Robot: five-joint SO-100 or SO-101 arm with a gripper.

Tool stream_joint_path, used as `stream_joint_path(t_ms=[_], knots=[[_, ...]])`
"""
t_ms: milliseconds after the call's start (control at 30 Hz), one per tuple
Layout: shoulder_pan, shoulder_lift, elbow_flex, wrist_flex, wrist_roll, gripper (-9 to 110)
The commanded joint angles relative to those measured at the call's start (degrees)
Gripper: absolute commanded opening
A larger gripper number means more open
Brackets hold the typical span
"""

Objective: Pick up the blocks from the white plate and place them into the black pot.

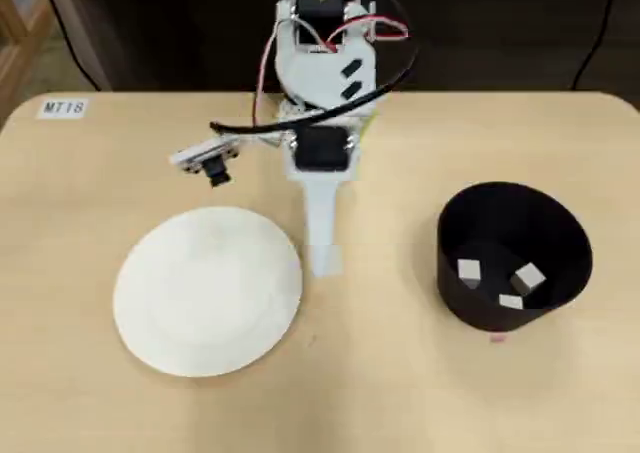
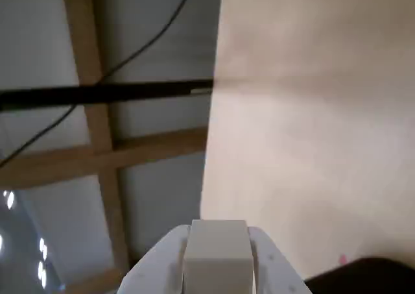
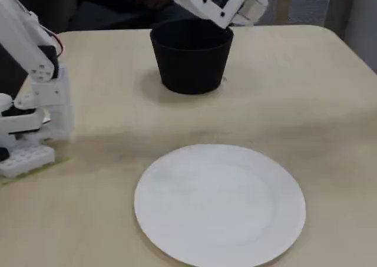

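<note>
— What lies nearest in the fixed view?

— The white plate [image 3: 220, 205], bare on the table [image 3: 306, 90]. Beyond it stands the black pot [image 3: 192, 56], and the hand [image 3: 221, 2] hangs short of the pot's rim.

— Is the hand holding something?

— Yes. In the wrist view its fingers [image 2: 267, 265] are clamped on one off-white block [image 2: 218, 255], which sits squarely between them.

— And the other blocks?

— In the overhead view three lie on the pot's floor: one at the left [image 1: 468, 269], one at the right [image 1: 529, 277], one nearer the lower wall [image 1: 510, 301]. The plate [image 1: 208, 290] sits well apart to the left, with the hand [image 1: 324, 257] between plate and pot [image 1: 512, 255].
</note>
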Motion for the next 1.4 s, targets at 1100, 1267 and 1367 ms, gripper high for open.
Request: stream_joint_path(t_ms=[1100,1267,1367], knots=[[-25.0,1.9,26.5,-26.1,6.5,-2],[-25.5,2.8,26.9,-25.1,2.9,28],[-25.5,3.7,26.9,-24.3,2.4,34]])
